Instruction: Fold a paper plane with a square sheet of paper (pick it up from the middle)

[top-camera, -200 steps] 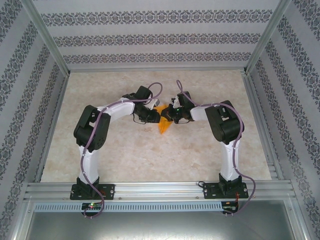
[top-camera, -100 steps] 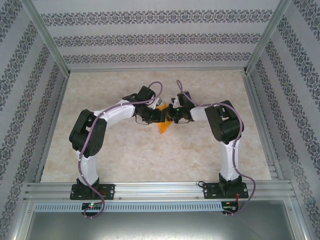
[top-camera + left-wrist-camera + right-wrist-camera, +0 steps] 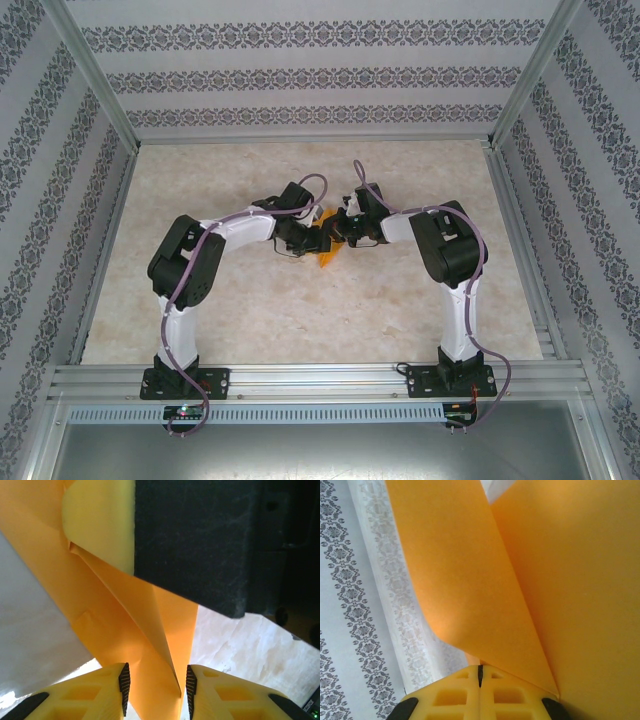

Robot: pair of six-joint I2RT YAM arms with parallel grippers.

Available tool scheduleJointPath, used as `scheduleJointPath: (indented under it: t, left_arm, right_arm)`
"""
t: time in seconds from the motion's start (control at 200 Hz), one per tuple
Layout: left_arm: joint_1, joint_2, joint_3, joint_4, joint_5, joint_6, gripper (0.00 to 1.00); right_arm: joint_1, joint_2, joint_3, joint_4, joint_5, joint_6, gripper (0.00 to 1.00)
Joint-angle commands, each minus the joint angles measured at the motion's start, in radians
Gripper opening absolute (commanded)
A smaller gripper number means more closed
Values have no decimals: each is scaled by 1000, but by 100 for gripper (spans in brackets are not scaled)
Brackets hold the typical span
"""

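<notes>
The square sheet of paper (image 3: 329,256), pinched by right claw (image 3: 480,671), runs through parted left claw (image 3: 157,681).

One sheet of paper (image 3: 327,252) — bright orange, creased, a single piece. Two arms: one left arm (image 3: 215,240), one right arm (image 3: 445,245). Two grippers, the left gripper (image 3: 155,685) and the right gripper (image 3: 480,672), each with two yellow fingers (image 3: 95,697) — four fingers in all. Two black pads (image 3: 124,682) show on the left gripper's fingers. Two purple cables (image 3: 313,177), one along each arm. Two black base plates (image 3: 185,382) on the front rail. One marbled surface (image 3: 300,320). Three patterned walls (image 3: 320,70): back, left, right.
</notes>
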Motion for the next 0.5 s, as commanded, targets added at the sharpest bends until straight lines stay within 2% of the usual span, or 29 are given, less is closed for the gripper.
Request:
scheduleJointPath:
  t: [0.0,0.105,0.35,0.495]
  left_arm:
    - [-14,15,-12,69,24,-23,36]
    - [-14,23,2,53,14,-9,34]
    - [-14,30,7,11,-25,18,17]
    - [-14,26,6,-13,-51,38,11]
  right_arm:
    - [-7,21,-36,-41,19,14,0]
    - [-7,15,-41,-42,18,13,0]
    - [-16,-6,-55,-36,18,13,0]
    - [-20,-13,-54,-37,18,9,0]
